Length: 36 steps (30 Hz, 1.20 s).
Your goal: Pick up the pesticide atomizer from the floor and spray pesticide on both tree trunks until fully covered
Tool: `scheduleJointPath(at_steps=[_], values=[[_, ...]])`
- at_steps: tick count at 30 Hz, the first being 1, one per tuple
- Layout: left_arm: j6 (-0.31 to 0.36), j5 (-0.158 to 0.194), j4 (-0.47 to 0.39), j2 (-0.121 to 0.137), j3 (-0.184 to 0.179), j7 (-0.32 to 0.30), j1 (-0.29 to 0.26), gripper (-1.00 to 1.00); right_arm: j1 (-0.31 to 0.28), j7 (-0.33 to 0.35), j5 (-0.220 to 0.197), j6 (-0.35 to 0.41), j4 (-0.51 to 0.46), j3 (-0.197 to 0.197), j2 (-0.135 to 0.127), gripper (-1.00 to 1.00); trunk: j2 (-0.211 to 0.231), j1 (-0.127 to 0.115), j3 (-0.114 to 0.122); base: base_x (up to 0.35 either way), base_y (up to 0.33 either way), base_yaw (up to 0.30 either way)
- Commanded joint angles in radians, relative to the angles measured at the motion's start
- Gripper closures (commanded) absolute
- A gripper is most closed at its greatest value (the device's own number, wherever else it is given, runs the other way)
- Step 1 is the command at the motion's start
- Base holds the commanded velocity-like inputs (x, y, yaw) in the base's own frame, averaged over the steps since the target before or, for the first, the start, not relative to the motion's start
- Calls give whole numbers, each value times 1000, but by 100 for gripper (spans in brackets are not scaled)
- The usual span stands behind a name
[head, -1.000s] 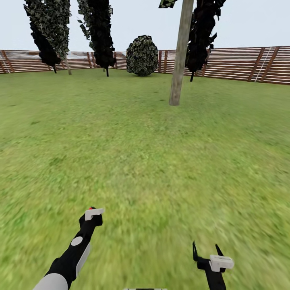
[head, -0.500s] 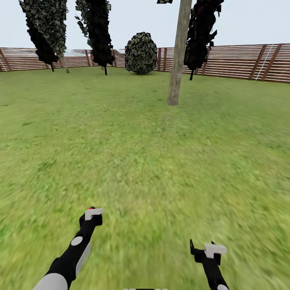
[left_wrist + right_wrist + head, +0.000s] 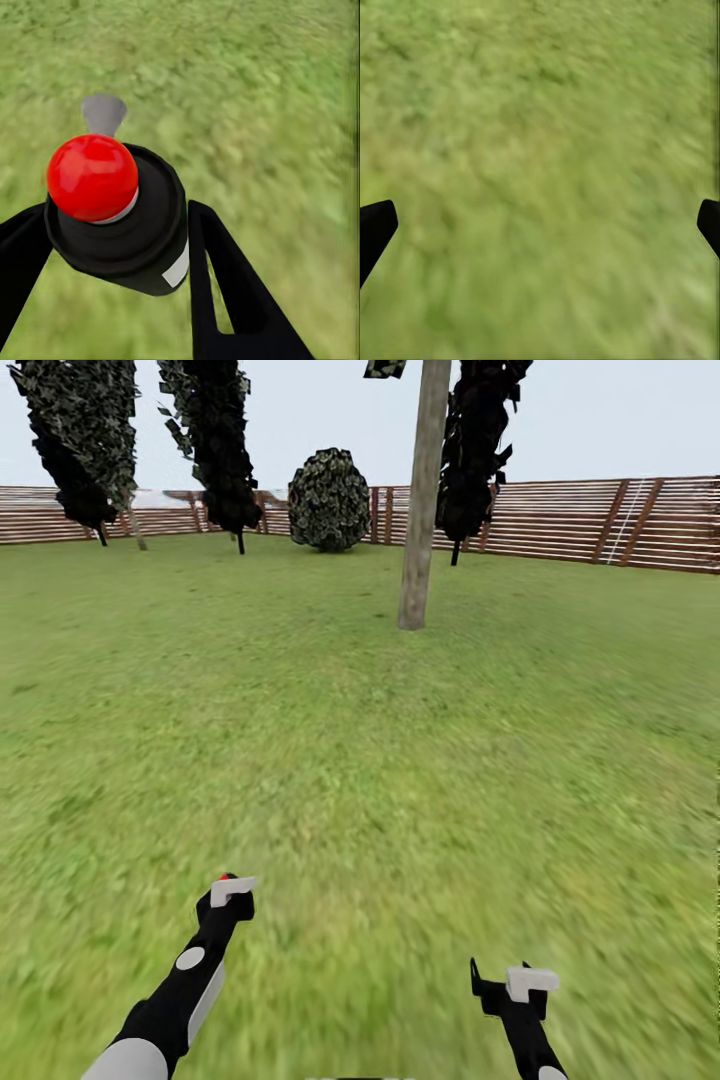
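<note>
My left gripper (image 3: 229, 887) is shut on the pesticide atomizer (image 3: 124, 217), a small black bottle with a white label and a round red top, held low over the grass. In the left wrist view the black fingers (image 3: 225, 292) press on both sides of the bottle. My right gripper (image 3: 499, 980) hangs open and empty over the lawn; in the right wrist view its gripper (image 3: 540, 225) has its tips spread to the picture's edges. A tall tree trunk (image 3: 418, 510), smooth and grey-tan, stands far ahead, slightly right of centre.
Green lawn (image 3: 360, 760) stretches from me to the brown slat fence (image 3: 600, 520). A round dark bush (image 3: 328, 500) and several dark-leaved trees (image 3: 215, 440) stand along the fence. Another dark tree (image 3: 475, 450) rises behind the trunk.
The whole view has shifted, so the camera has moved; trunk and bush now sit further left. My right wrist has turned, the gripper staying open. The left gripper keeps the bottle.
</note>
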Motion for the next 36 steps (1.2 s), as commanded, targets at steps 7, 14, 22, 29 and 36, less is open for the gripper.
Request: scheduleJointPath(at_steps=[7,14,22,29,36], values=[[0,0,1,-1,0,-1,0,100,0,0,0,0,1,0,6,-100,0,0,2,315,186,-286],[0,0,2,-2,0,0,0,100,0,0,0,0,0,1,7,-100,0,0,2,319,143,-293],[0,0,2,-2,0,-1,1,100,0,1,1,-16,2,1,8,-100,0,0,6,337,31,-293],[0,0,1,-2,0,-2,1,100,0,2,2,-19,4,2,9,-100,0,0,8,339,1,-120],[0,0,1,-2,0,-2,1,100,0,2,2,-20,4,0,6,-100,0,0,13,339,0,-5]])
